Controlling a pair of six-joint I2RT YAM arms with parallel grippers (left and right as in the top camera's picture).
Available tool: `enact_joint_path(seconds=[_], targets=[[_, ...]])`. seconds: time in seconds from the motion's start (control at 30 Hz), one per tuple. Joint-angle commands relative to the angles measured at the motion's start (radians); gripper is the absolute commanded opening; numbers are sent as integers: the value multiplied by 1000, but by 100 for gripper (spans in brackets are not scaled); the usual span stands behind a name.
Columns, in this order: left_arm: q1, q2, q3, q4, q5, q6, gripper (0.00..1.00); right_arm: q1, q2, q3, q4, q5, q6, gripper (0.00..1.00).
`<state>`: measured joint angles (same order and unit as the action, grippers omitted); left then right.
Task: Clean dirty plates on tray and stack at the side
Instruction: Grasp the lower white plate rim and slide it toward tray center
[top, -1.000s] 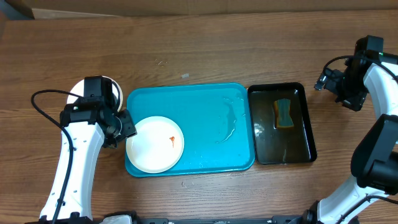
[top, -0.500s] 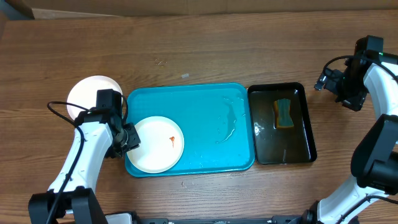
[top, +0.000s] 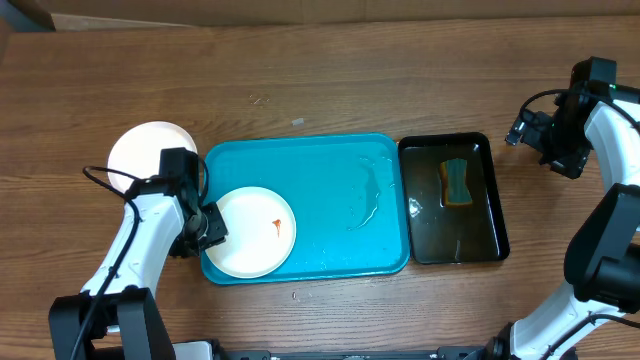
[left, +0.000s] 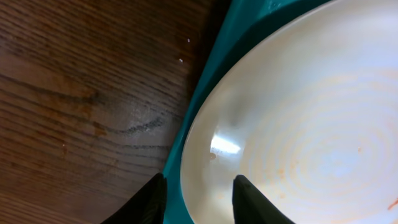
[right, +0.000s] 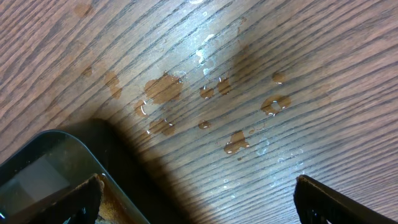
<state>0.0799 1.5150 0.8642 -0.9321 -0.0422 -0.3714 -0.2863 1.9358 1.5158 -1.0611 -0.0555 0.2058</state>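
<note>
Left gripper (top: 212, 228) has shifted off the white plate (top: 145, 148) on the bench (top: 350, 80) to the 1 smeared plate (top: 250, 232), lower left in the turquoise tray (top: 340, 160). Its fingers (left: 152, 202) are narrowing astride the rim, grasp unclear, so lifting seems next. Right gripper (right: 196, 199) hangs released.

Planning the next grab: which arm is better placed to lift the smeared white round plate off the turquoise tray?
Left. The left gripper straddles the rim of the smeared white round plate on the turquoise plastic tray; the right gripper hangs open beyond the black rectangular tray.
</note>
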Motion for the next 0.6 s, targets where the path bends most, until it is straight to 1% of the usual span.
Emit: enact_joint_path(seconds=[0.0, 0.2, 0.33, 0.57], targets=[[-2, 10, -36, 12, -10, -18, 31, 3, -11, 10, 5, -5, 4, 100], [-2, 10, -75, 52, -9, -18, 26, 3, -11, 10, 5, -5, 4, 100], [-2, 10, -78, 66, 21, -18, 14, 3, -11, 10, 5, -5, 4, 100], [-2, 10, -78, 105, 143, -4, 10, 3, -11, 10, 5, -5, 4, 100]])
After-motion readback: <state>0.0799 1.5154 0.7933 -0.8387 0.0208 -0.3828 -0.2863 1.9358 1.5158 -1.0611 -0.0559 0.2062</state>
